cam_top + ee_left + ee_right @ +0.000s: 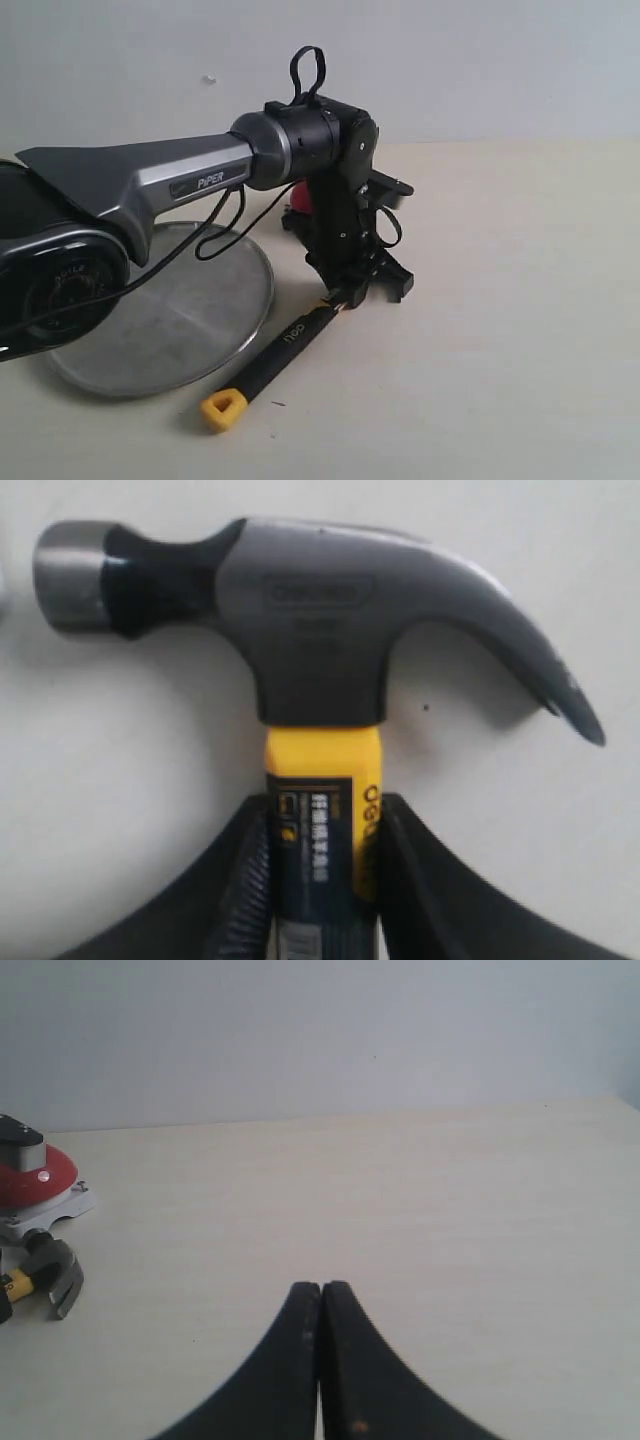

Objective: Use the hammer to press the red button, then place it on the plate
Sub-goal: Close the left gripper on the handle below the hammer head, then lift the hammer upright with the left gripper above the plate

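Observation:
The hammer (290, 340) lies slantwise on the table beside the plate (150, 330), its yellow looped end toward the front. My left gripper (345, 292) points down over its yellow neck. In the left wrist view the dark head (320, 630) fills the frame, and the left gripper (322, 810) is shut on the neck just below it. The red button (298, 200) shows only as a sliver behind the left arm. It is plainer in the right wrist view, where the red button (40, 1175) sits beyond the hammer's claw (55, 1270). My right gripper (320, 1288) is shut and holds nothing.
The left arm's grey link (150, 180) and its cables hang over the plate and hide part of it. A pale wall (480, 60) stands behind the table. The right arm does not show in the exterior view.

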### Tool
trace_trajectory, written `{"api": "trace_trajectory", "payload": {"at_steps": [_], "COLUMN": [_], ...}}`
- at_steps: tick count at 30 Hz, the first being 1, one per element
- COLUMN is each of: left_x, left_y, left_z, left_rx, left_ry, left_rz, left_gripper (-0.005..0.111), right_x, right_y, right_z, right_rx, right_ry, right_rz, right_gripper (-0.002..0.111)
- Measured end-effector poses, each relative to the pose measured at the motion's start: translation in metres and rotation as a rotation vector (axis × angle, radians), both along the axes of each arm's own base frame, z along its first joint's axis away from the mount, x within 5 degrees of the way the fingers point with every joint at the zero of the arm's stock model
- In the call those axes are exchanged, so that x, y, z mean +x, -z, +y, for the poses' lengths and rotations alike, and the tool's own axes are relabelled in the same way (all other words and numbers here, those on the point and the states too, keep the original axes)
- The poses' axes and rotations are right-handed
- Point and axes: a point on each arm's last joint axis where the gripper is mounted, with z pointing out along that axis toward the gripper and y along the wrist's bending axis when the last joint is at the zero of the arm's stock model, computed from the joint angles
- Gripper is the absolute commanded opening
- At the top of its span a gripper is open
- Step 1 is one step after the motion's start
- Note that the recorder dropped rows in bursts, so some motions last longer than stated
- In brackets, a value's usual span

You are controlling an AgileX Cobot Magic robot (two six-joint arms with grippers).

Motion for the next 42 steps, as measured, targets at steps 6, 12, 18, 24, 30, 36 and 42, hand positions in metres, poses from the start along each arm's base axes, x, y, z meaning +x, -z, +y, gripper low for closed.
{"api": "trace_trajectory", "payload": {"at_steps": [6, 12, 18, 24, 30, 36, 42], "left_x": [0.006, -0.001, -0.022, -0.054, -0.092, -0.117, -0.133], "left_y": [-0.019, -0.108, -0.138, -0.14, -0.153, -0.173, -0.178], "left_z": [-0.009, -0.015, 0.007, 0.046, 0.091, 0.137, 0.168], "left_rx": [-0.137, -0.417, -0.502, -0.606, -0.748, -0.905, -0.936], "left_ry": [-0.019, -0.063, -0.076, -0.127, -0.172, -0.292, -0.35], "left_rz": [-0.091, -0.232, -0.342, -0.505, -0.714, -0.908, -0.992], "left_gripper": [0.0, 0.0, 0.0, 0.0, 0.0, 0.0, 0.0], "right_x": [0.0, 0.0, 0.0, 0.0, 0.0, 0.0, 0.0], "right_y": [0.0, 0.0, 0.0, 0.0, 0.0, 0.0, 0.0], "right_z": [0.0, 0.0, 0.0, 0.0, 0.0, 0.0, 0.0], "right_rx": [0.0, 0.0, 0.0, 0.0, 0.0, 0.0, 0.0], "right_ry": [0.0, 0.0, 0.0, 0.0, 0.0, 0.0, 0.0], "right_rz": [0.0, 0.0, 0.0, 0.0, 0.002, 0.002, 0.002], "right_gripper": [0.0, 0.0, 0.0, 0.0, 0.0, 0.0, 0.0]}}
